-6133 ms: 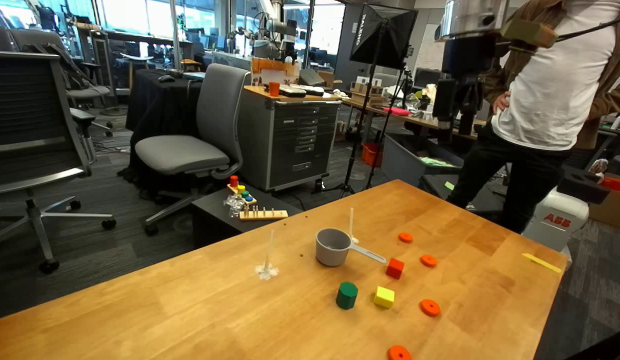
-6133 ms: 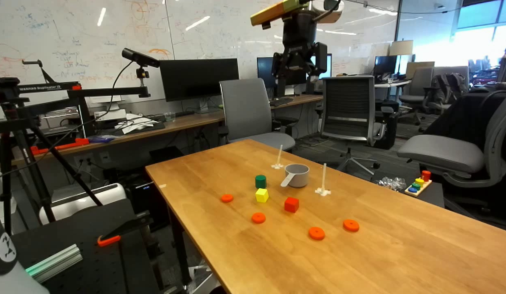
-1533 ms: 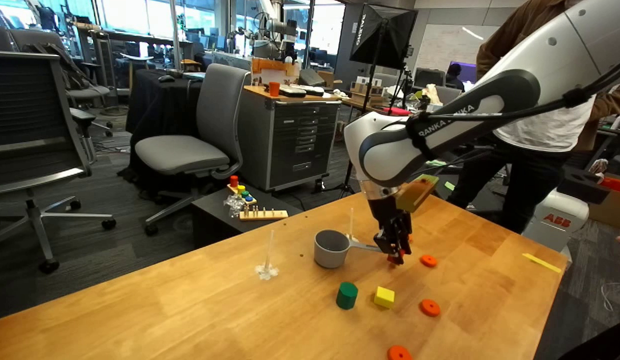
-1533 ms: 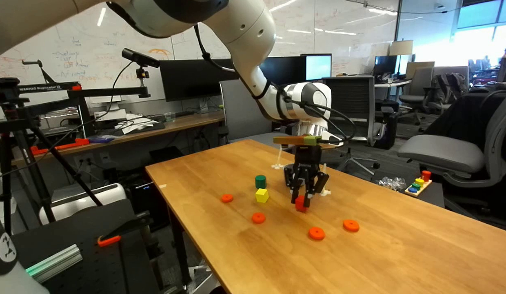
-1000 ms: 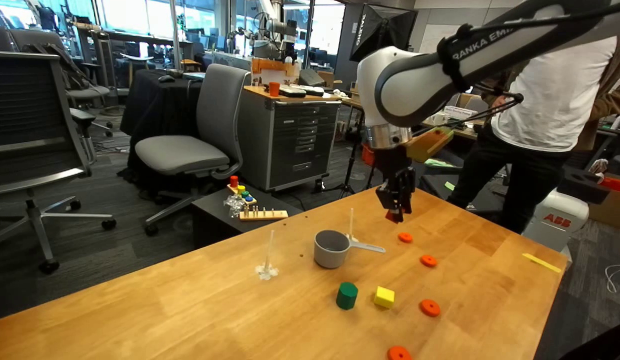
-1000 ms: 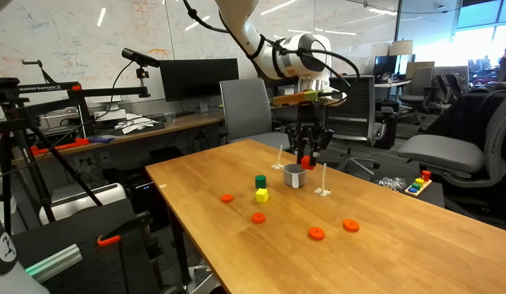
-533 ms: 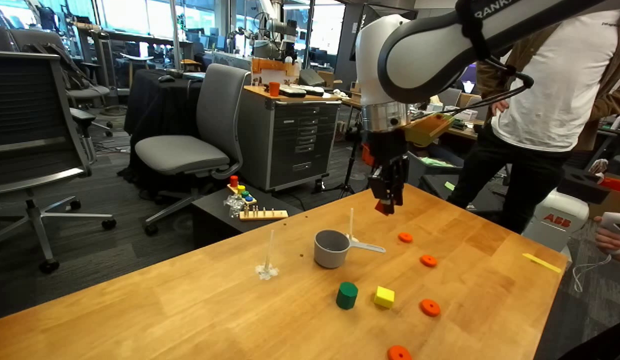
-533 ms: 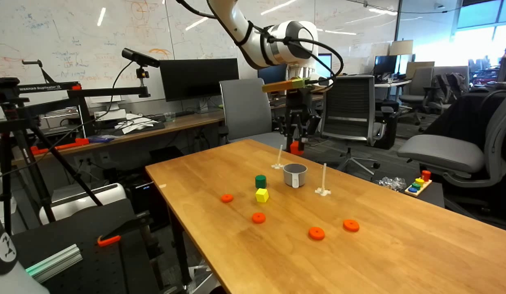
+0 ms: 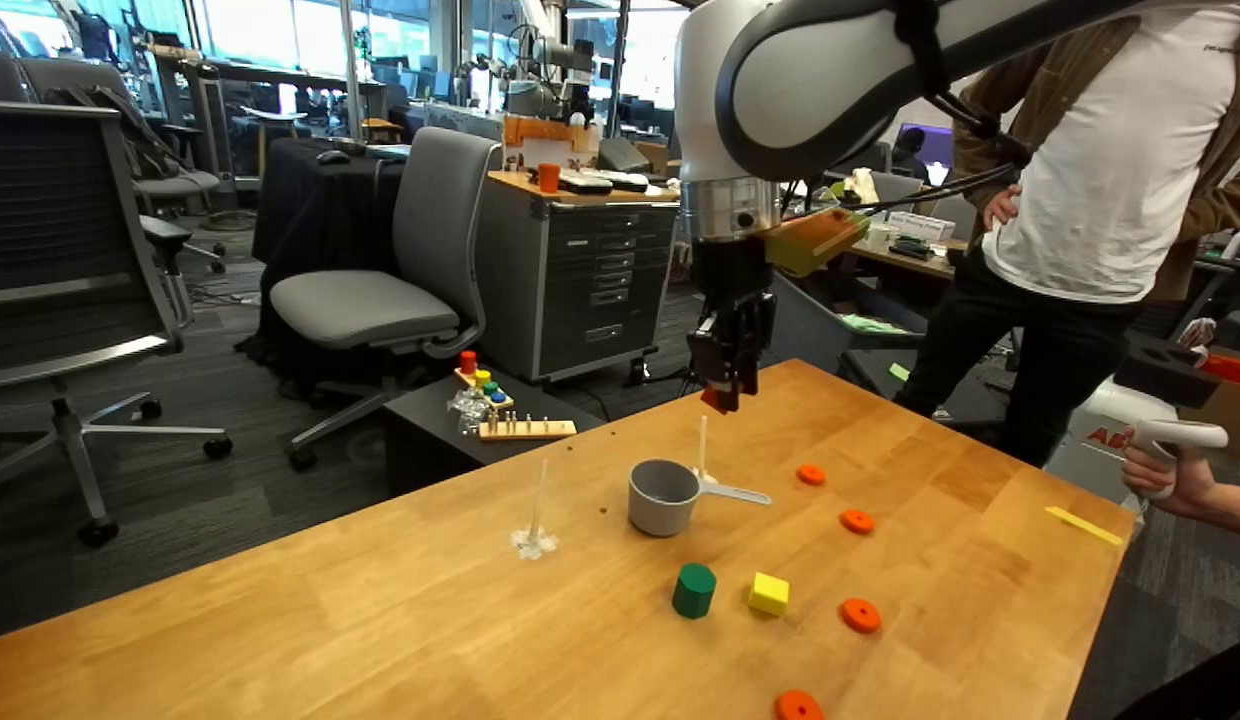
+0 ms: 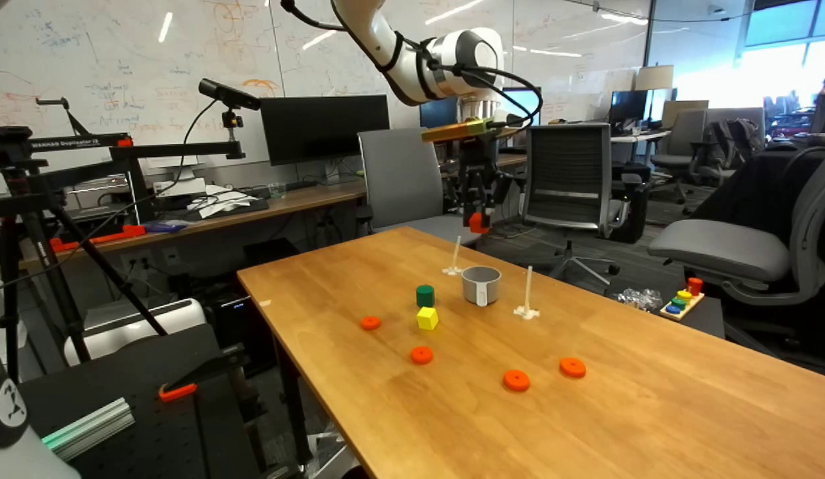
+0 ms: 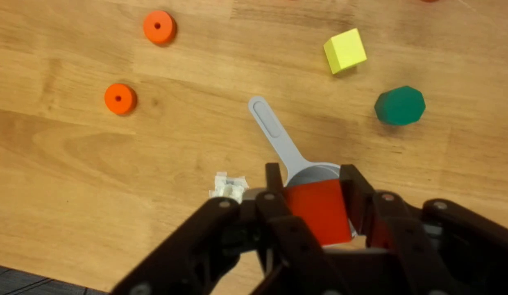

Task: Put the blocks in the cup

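End effector (image 11: 311, 190) is pinching a red cube (image 11: 319, 215) in midair, and the grey measuring cup (image 9: 663, 510) sits upright, lower down, on the surface (image 9: 360, 620). In the wrist view the cube hides much of the cup, whose long handle (image 11: 274, 131) runs off up and left; can't tell if they're lined up vertically. My guess: line up, lower, release. Cup's round, open-topped; cube looks smooth, flat-faced.

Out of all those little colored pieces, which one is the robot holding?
The red cube, clamped in the gripper above the table; the yellow cube, green many-sided block and flat orange discs all rest on it.
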`<state>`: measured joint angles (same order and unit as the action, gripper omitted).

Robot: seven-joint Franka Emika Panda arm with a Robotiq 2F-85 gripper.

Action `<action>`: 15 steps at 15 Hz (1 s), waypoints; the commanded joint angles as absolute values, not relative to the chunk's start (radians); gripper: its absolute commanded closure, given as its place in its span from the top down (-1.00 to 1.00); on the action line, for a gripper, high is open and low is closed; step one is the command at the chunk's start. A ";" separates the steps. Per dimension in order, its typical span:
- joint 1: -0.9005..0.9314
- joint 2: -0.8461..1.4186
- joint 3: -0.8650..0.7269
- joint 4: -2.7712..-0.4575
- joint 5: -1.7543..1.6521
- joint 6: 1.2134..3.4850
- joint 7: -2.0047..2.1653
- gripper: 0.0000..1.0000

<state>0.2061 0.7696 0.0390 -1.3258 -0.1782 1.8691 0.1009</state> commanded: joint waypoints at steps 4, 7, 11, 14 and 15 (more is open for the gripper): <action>0.220 0.912 0.022 -1.086 -0.172 1.791 0.129 -0.70; 0.222 0.968 0.016 -1.026 -0.170 1.769 0.135 -0.70; 0.219 1.029 0.022 -0.978 -0.157 1.767 0.130 -0.70; 0.217 1.067 0.023 -0.946 -0.147 1.767 0.129 -0.70; 0.219 1.077 0.021 -0.935 -0.147 1.765 0.131 -0.70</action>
